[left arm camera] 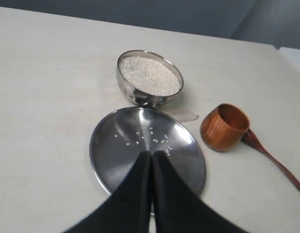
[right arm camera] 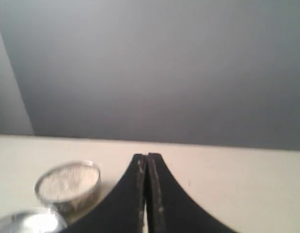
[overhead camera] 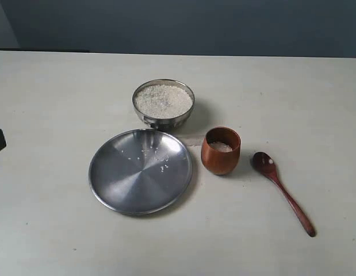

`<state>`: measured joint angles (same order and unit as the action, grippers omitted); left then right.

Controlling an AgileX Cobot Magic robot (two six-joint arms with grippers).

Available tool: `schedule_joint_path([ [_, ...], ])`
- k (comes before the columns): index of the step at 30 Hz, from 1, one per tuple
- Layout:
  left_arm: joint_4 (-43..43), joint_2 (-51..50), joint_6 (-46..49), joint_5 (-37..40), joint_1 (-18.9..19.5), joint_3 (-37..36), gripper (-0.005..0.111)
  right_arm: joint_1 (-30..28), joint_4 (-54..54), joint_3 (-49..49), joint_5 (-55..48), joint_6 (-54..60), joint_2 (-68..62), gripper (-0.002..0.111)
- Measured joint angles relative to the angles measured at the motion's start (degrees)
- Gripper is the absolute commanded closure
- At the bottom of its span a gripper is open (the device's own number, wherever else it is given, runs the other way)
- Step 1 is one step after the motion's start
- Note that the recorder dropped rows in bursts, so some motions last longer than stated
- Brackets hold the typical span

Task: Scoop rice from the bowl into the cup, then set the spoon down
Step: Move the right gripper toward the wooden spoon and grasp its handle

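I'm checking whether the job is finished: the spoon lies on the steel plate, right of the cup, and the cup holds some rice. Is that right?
No. The spoon lies on the table, not on the plate, as the exterior view shows. It is right of the cup, and the cup does hold some rice.

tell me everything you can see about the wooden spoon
The spoon is dark reddish-brown wood with a slight gloss, and has an oval bowl and a long slim handle. It lies flat on the pale table with its bowl facing up, just right of the cup; a small gap separates them. The handle runs diagonally away from the cup toward the front right. A little rice shows in its bowl. Nothing holds it; only the table touches it.
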<state>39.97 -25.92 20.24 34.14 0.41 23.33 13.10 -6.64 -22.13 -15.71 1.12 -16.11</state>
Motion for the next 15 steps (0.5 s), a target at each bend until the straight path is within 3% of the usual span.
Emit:
schedule_joint_path([
  [7, -2.43, -2.02, 0.00, 0.00, 0.00, 0.00, 0.106, 4.81, 3.48, -3.47, -13.14, 0.20, -19.66, 0.108],
  [15, -2.54, -2.02, 0.15, 0.41, 0.00, 0.00, 0.106, 5.20, 4.09, -4.23, -14.94, 0.36, -43.56, 0.108],
])
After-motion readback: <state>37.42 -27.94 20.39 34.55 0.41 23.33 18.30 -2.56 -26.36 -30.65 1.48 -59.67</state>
